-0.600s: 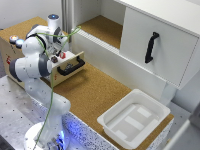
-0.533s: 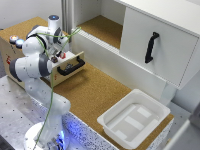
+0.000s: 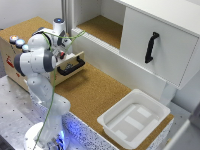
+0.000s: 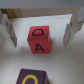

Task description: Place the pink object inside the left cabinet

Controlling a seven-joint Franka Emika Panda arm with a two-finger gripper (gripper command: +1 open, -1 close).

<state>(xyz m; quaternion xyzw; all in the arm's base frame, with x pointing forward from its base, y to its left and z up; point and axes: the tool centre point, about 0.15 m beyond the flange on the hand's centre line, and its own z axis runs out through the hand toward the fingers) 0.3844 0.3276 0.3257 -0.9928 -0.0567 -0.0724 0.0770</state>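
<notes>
Right now your gripper [image 3: 62,53] sits over the open top of the wooden drawer box [image 3: 30,64] at the exterior view's left, just above its black handle [image 3: 70,66]; the white arm [image 3: 40,60] bends over the box from its base on the perforated metal table [image 3: 15,115]; in that view you catch only a small pinkish-red spot at the fingertips, too blurred to read.

From the wrist view you get more; the pink object [image 4: 39,39] is a red-pink cube with dark letters on its faces, standing on a pale floor between the two fingers [image 4: 9,31]; the fingers are spread wider than the cube and you can see a gap on each side, so nothing is gripped; whether the pads are level with the cube or above it you cannot tell. Just beside it lies a purple block [image 4: 31,76] with a yellow letter, cut off by the edge of the picture.

The left cabinet [image 3: 102,27], the white-walled bay with the cork-brown floor, stands well apart from the cube, behind the box toward the exterior view's top; beside it is the white door [image 3: 155,47] with its black handle; round coloured buttons [image 3: 17,42] sit on top of the box; a white tray [image 3: 115,117] rests on the cork surface [image 3: 92,95] at the exterior view's lower right.
</notes>
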